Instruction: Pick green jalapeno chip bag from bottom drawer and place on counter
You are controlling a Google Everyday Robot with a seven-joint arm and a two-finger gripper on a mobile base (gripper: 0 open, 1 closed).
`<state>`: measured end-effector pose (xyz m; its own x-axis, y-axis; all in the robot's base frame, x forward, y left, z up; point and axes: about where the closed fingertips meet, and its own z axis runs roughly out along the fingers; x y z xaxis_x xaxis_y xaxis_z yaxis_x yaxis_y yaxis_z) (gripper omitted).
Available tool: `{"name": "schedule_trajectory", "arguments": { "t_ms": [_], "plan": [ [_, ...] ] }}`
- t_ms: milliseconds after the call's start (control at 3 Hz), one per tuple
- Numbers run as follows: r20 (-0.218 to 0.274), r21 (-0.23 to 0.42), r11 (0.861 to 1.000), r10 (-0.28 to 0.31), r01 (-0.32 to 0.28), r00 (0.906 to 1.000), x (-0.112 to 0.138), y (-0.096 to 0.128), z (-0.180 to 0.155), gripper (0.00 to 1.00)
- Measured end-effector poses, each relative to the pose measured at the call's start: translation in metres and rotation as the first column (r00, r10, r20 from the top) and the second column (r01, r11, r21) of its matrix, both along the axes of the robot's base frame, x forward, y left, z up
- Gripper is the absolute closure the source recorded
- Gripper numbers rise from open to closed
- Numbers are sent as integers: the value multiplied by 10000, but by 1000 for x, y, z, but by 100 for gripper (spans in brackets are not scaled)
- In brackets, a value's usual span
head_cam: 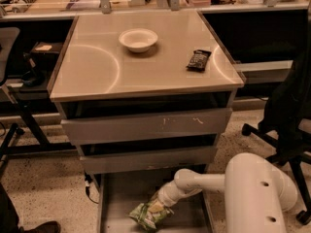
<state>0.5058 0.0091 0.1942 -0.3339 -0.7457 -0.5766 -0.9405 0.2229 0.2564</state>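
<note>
The green jalapeno chip bag [147, 215] hangs crumpled from my gripper above the flat grey floor of the open bottom drawer [116, 198], near its front. My white arm reaches down from the right into that drawer. The gripper [156, 207] is at the bag's upper right edge, closed on it. The counter [97, 67], the glossy tan top of the drawer cabinet, is above.
A white bowl [138, 39] and a small dark brown wrapper [198, 59] sit on the counter. Two grey-fronted drawers [146, 125] stand slightly open above the bottom one. Black office chairs stand at the right [286, 115] and left. A cluttered desk runs along the back.
</note>
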Motion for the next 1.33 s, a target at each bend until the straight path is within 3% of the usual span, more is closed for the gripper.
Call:
{"name": "schedule_trajectory", "arguments": {
  "t_ms": [333,667,1333],
  "plan": [
    [45,-278,9983,-503,504,9987,-11,-3,46,100],
    [44,-706,9952,-676,678,9977,-45,-9,106,100],
    [12,-836,9934,-783,781,9969,-39,-9,121,100]
  ]
}}
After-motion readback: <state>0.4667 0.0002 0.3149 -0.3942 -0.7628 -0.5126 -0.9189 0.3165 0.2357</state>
